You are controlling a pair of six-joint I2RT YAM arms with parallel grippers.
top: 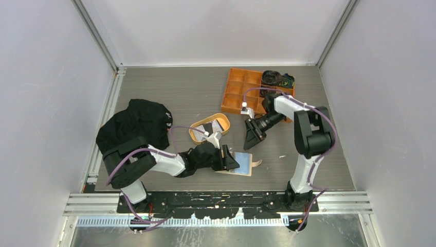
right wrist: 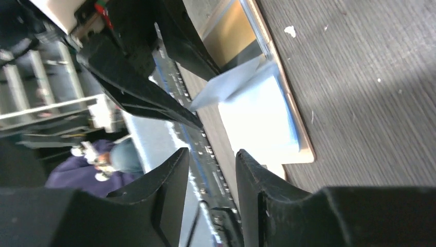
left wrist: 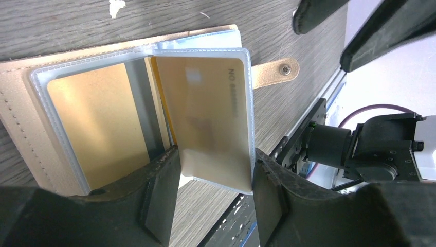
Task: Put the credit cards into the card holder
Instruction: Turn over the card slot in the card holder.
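Left wrist: left gripper (left wrist: 215,157) clasps a sleeve (left wrist: 205,103) of the card holder (left wrist: 13,98). Holder lies along the worktop's (top: 180,92) near edge, tab (left wrist: 277,71) rightward; right gripper (right wrist: 212,154) gapes

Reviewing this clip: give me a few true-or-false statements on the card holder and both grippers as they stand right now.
The card holder lies open on the table. True.
The right gripper holds a card. False: its fingers are apart with nothing between them.
A clear sleeve of the card holder stands between the fingers of the left gripper. True.
The card holder sits inside the orange compartment box. False: it lies on the table near the arms; the box is at the far edge.
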